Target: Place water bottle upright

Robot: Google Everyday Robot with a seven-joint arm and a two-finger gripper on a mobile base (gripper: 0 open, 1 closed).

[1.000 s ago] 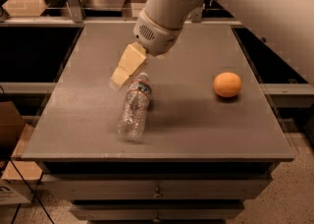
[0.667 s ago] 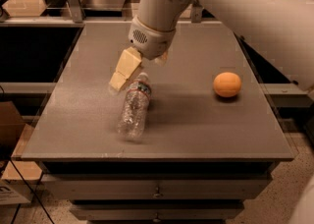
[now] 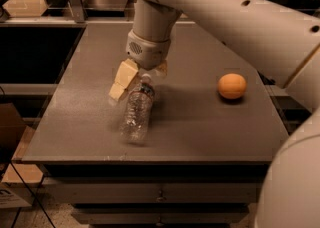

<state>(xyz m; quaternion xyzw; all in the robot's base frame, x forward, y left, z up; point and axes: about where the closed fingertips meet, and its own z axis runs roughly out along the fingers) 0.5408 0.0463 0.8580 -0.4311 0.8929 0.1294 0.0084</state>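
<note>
The water bottle [image 3: 137, 110] is a clear crinkly plastic bottle lying on its side on the grey table [image 3: 200, 122]. Its white cap points away from me and a label band circles near the neck. My gripper [image 3: 142, 75] hangs low over the cap end. It is open. One cream finger [image 3: 121, 80] sits to the left of the neck and the other finger [image 3: 161, 69] shows to the right. The cap lies between them. The bottle's body lies free on the table.
An orange ball-like fruit [image 3: 232, 86] sits on the right side of the table. My large white arm [image 3: 240, 17] crosses the upper right of the view. A cardboard box [image 3: 12, 172] stands on the floor at the left. Drawers run under the table's front edge.
My gripper has moved down, from above of the bottle to straddling its cap end. The bottle and the orange have not moved.
</note>
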